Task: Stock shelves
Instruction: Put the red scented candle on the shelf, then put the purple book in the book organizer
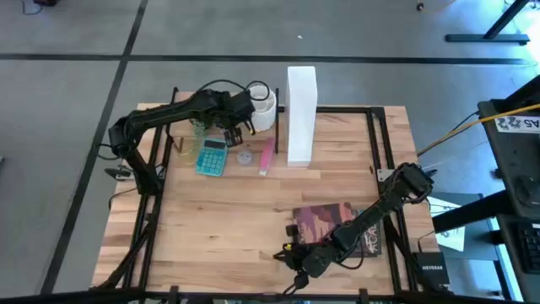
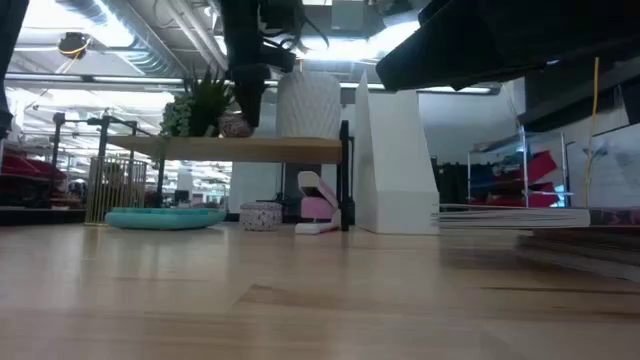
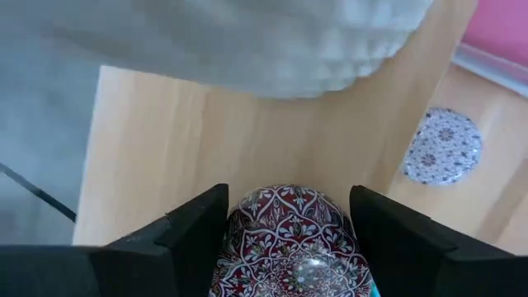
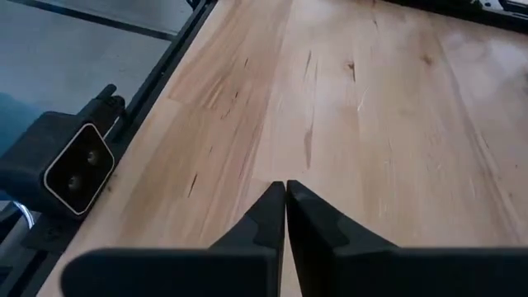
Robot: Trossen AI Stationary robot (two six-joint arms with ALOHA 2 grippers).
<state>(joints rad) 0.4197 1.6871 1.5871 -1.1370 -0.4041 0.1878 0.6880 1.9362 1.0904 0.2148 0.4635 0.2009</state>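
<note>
The shelves (image 2: 250, 150) stand at the table's far left-centre, a light-wood board on black posts. On the board stand a green plant (image 2: 200, 105) and a white ribbed vase (image 2: 308, 105). Between them sits a dark red patterned round piece (image 3: 289, 239), resting by its underside on the board. My left gripper (image 1: 232, 128) comes down over it and is shut on it. Near the table's front edge my right gripper (image 4: 285, 198) is shut with nothing between its fingers, next to a magazine (image 1: 337, 226). My left gripper pinches the patterned round piece by its two opposite sides (image 3: 235, 235) between its two fingers (image 3: 194, 235). The fingers come from above, pointing down. The piece sits on the shelf board (image 3: 165, 157), just left of the white vase (image 3: 272, 41).
In front of the shelf lie a teal calculator (image 1: 212, 157), a small round patterned tin (image 1: 245, 157) and a pink stapler (image 1: 266, 156). A tall white file box (image 1: 301, 114) stands right of the shelf. A small camera (image 4: 70, 169) sits at the table's front edge.
</note>
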